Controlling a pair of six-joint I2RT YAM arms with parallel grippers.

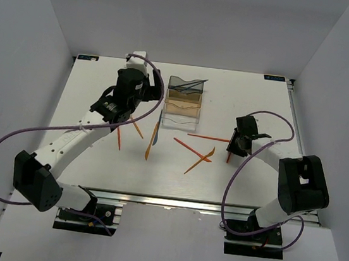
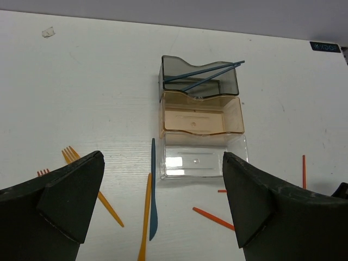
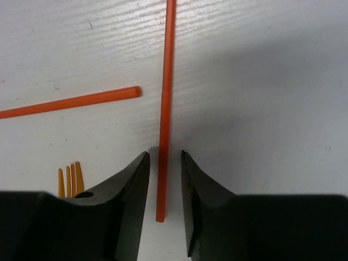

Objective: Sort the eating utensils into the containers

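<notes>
**Right hand closing on a stick.** The right hand (image 3: 166,155) sits low over the white tabletop (image 3: 261,81). Its two black fingers (image 3: 130,190) are narrowly parted either side of a thin orange-red plastic stick (image 3: 166,81). Slim gaps show on both sides, so nothing is gripped yet. The stick lies flat, with only its near end between the fingers.

The left hand (image 2: 162,168) hangs wide open and empty, facing the row of three joined translucent plastic bins (image 2: 174,117). The bins are well apart from the stick.

**Likely faults:**
- A hold so close to one end may let the stick pivot or droop once lifted.
- A stick this thin, flat on the tabletop, may roll or slip out as the fingers meet.
- At the bins a long stick may bridge the rim, as the two dark blue sticks (image 2: 201,73) do on the smoky grey bin (image 2: 228,84), and tip out.
</notes>
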